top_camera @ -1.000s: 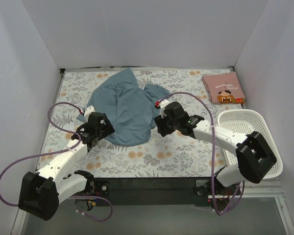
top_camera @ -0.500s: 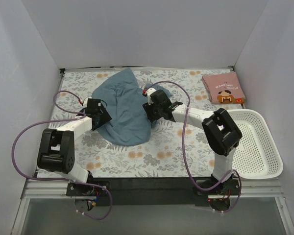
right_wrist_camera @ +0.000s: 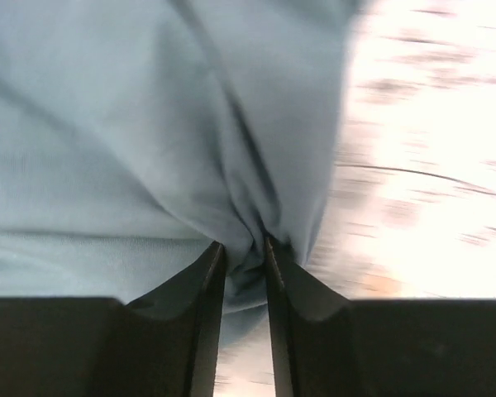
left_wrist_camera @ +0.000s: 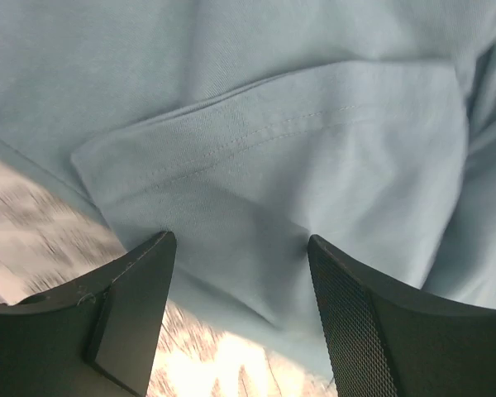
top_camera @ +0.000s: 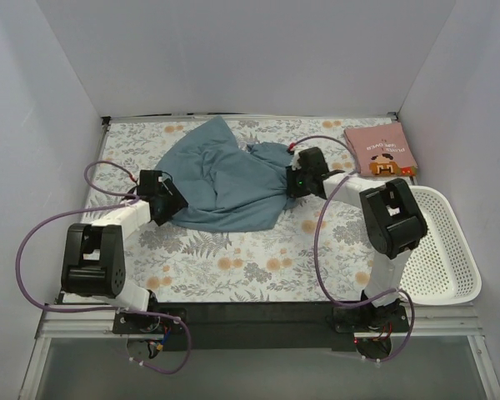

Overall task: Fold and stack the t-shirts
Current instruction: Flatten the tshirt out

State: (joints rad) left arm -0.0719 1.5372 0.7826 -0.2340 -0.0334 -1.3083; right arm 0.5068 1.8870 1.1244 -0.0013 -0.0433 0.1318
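The teal-blue t-shirt (top_camera: 229,179) lies rumpled and spread across the back middle of the floral table cloth (top_camera: 233,254). My right gripper (top_camera: 297,180) is at the shirt's right edge. In the right wrist view it (right_wrist_camera: 244,248) is shut on a bunched fold of the teal cloth (right_wrist_camera: 149,124). My left gripper (top_camera: 164,202) is at the shirt's left edge. In the left wrist view it (left_wrist_camera: 240,252) is open, its fingers (left_wrist_camera: 132,306) wide apart over the hemmed edge of the shirt (left_wrist_camera: 273,132). The pink t-shirt (top_camera: 379,150) lies folded at the back right.
A white perforated basket (top_camera: 437,242) stands at the right edge of the table. Grey walls close the table in on the left, back and right. Purple cables loop from both arms over the cloth.
The right gripper has closed on the teal shirt and moved right, drawing its right side out wider. The left gripper moved back to the shirt's left edge and then held there, open.
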